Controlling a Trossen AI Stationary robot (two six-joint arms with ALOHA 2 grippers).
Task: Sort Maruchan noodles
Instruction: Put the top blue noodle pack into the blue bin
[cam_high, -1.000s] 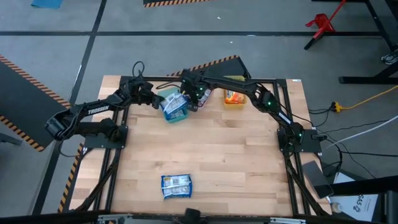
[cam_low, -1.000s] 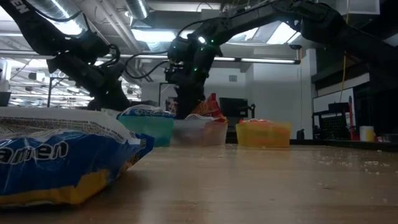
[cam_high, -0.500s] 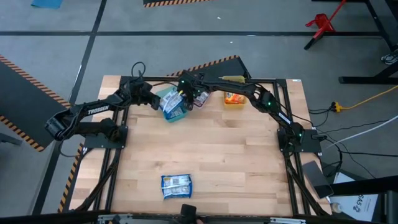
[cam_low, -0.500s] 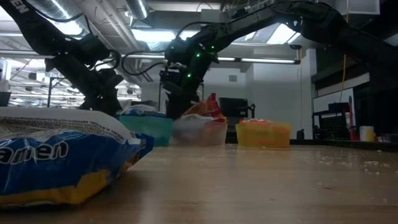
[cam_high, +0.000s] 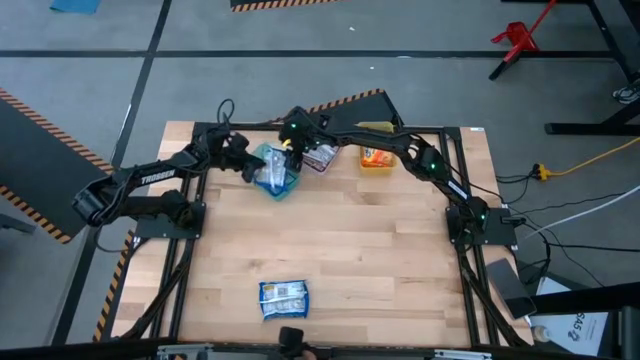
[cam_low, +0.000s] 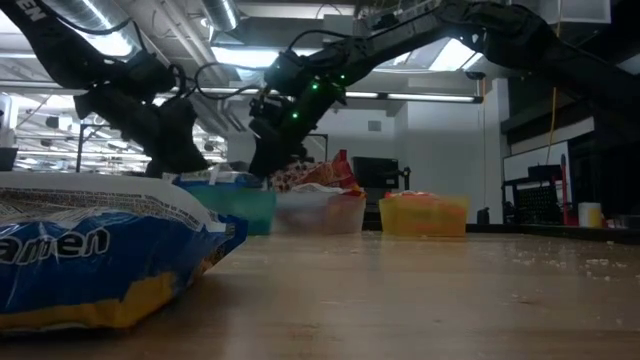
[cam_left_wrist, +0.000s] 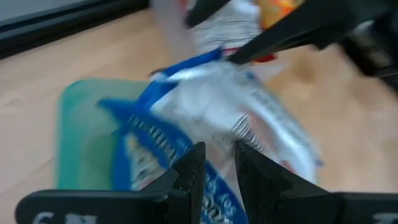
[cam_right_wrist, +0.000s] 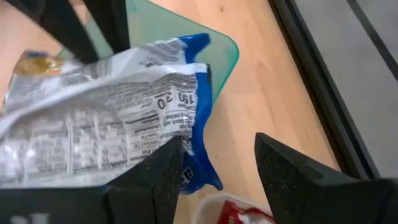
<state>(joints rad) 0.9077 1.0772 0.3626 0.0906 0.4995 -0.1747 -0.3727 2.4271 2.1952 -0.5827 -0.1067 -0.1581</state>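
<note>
My right gripper (cam_high: 288, 150) hangs over the green bin (cam_high: 272, 182) with its fingers apart and nothing between them. Just under it lie the blue noodle packets (cam_right_wrist: 118, 106) in that bin. My left gripper (cam_high: 248, 165) is on the other side of the bin, fingers a little apart, pinching a blue packet. One more blue packet (cam_high: 284, 297) lies well apart from both, near the front edge of the table (cam_high: 380, 250).
</note>
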